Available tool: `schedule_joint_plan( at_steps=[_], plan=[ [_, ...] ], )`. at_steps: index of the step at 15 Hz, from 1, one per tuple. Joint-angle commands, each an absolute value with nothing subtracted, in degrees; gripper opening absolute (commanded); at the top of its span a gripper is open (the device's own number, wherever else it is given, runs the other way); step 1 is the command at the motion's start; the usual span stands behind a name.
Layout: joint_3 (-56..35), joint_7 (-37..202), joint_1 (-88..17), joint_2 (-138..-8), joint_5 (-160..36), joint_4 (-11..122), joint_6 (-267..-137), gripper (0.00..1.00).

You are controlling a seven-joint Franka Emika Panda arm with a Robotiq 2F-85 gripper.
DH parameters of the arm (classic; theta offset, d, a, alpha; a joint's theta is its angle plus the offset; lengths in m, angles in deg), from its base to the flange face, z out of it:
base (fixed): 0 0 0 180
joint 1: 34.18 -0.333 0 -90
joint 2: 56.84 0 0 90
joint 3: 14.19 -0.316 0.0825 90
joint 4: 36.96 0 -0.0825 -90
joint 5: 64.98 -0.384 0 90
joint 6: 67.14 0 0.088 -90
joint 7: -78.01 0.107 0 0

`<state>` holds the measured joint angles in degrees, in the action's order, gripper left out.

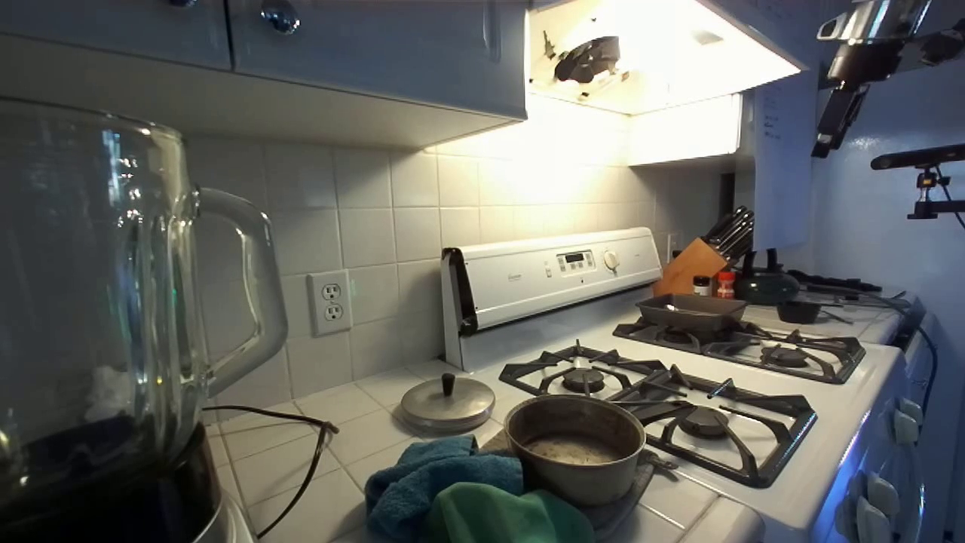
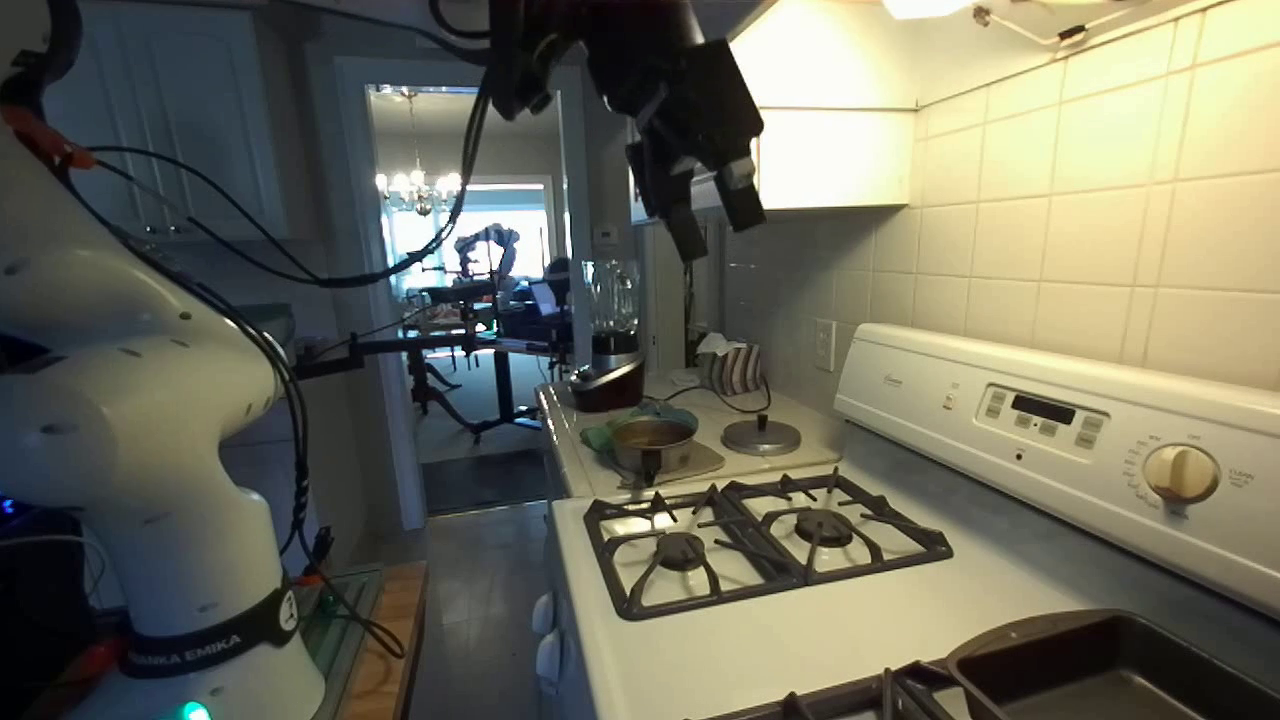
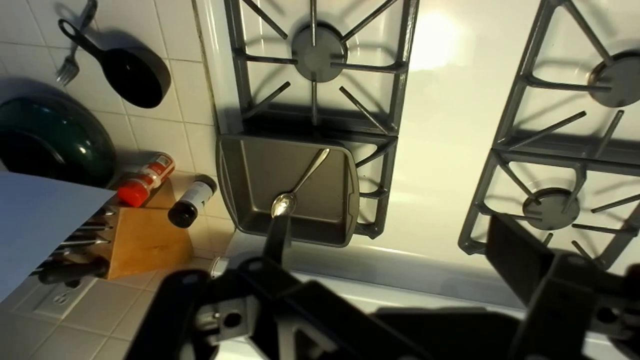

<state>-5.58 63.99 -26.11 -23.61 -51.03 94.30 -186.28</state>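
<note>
Stove [image 2: 760, 640]: white, glossy top; glare from the light could hide edges and make height hard to judge, so any descent might stop too deep.

Black grate [image 3: 367, 66]: raised bars around the pan; a fingertip lowered off line could snag one.

Baking pan [image 3: 265, 170]: on the grate at the stove's back corner, knife-block side; seems loose there, so a push on its wall may slide it. Dull grey-brown metal, rectangular, sloped walls, broad rim.

Knife block [image 3: 145, 242]: wood, on the counter near the stove's back corner; probably tight for an arm swinging low on that side.

Gripper [image 2: 718, 234]: hangs high over the stove, jaws wide apart, nothing between them, touching nothing. In the wrist view one finger overlaps the pan, the other shows over by the far grate; lowered uncentred, a finger might strike the rim.

Red bottle [image 3: 150, 177], dark bottle [image 3: 194, 200]: upright on the counter, near its stove edge; a low sideways sweep could topple them.

Spoon [image 3: 285, 200]: in the pan, bowl toward the back edge, handle slanting to the front corner away from the knife block. Thin, low: fingers could scrape the pan or slip off the polished curve. Silvery, bright highlight; bowl's edge partly hidden by a finger.
</note>
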Motion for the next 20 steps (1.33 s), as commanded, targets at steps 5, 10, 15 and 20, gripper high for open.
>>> schedule_joint_plan(
  at_steps=[5,10,15,20],
  plan=[
    [-4.5,62.0,-28.14,-22.33,-55.19,82.18,-170.66,1.0],
    [-5.04,67.22,-27.81,-24.24,-57.84,74.41,-165.44,1.0],
    [-5.6,70.15,-28.49,-25.61,-58.87,70.86,-167.49,1.0],
    [-7.42,71.13,-29.44,-27.77,-58.59,66.92,-168.44,1.0]
  ],
)
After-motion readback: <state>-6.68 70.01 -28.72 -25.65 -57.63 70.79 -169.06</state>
